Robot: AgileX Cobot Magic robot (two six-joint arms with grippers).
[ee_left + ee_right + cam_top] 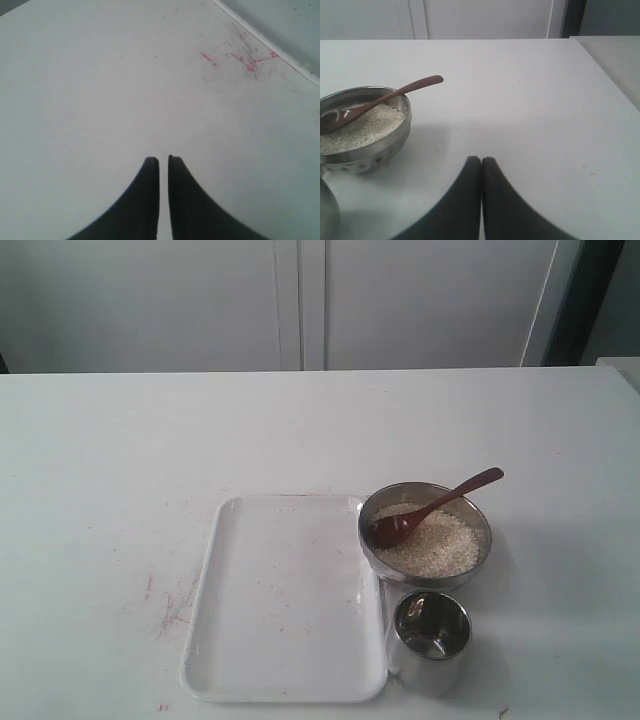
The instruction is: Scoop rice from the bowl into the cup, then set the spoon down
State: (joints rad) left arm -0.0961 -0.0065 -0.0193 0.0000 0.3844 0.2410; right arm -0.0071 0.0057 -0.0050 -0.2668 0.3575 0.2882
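The white desk (110,450) is carrying, toward its right edge, a shallow shiny steel bowl (410,492) holding off-white rice (440,545) and a reddish-brown wooden spoon (445,500), a small steel cup (427,665) standing just beside it. Both arms' jaws are sitting closed, empty.

spoon (432,508) resting in bowl (372,530) of rice (435,545), cup (430,640) near

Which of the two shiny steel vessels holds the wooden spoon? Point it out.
The wide, shallow round steel bowl, filled with off-white rice grains; the dark reddish-brown wooden spoon rests in it. The small, straight-sided steel cup beside it holds no spoon.
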